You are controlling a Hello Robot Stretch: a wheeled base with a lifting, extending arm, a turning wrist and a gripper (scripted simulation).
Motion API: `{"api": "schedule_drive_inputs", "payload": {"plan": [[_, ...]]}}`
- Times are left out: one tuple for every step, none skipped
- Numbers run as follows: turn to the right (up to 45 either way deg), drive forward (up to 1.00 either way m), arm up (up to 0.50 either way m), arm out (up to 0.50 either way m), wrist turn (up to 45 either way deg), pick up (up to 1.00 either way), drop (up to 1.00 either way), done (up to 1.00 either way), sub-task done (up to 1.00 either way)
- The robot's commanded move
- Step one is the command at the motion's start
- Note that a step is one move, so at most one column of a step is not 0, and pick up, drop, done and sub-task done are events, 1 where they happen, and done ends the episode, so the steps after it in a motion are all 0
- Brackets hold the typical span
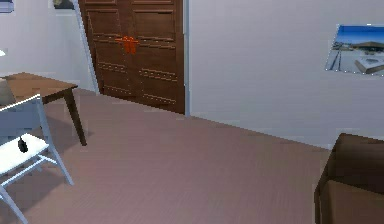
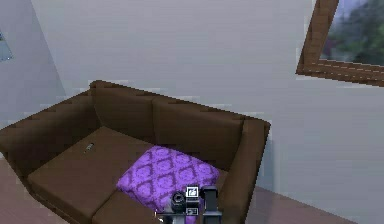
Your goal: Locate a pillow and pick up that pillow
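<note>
A purple patterned pillow (image 2: 160, 170) lies on the right seat of a brown sofa (image 2: 190, 125) in the arm side view. My gripper (image 2: 170, 207) shows at the bottom edge, at the pillow's near side, beside two white marker squares. The pillow rests on the sofa behind the gripper, so I cannot tell whether the gripper holds anything.
A small dark object (image 2: 88, 148) lies on the sofa's left seat. A framed window (image 2: 350, 40) is in the wall at upper right. Ahead stand a brown double door (image 1: 135, 50), a wooden table (image 1: 45, 92), a white chair (image 1: 25, 140) and the sofa's end (image 1: 352, 180). A picture (image 1: 357, 48) hangs on the wall.
</note>
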Motion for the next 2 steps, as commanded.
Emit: {"api": "schedule_drive_inputs", "payload": {"plan": [[0.0,0.0,0.0,0.0,45.0,0.0,0.0,0.0,0.0],[0.0,0.0,0.0,0.0,45.0,0.0,0.0,0.0,0.0]]}}
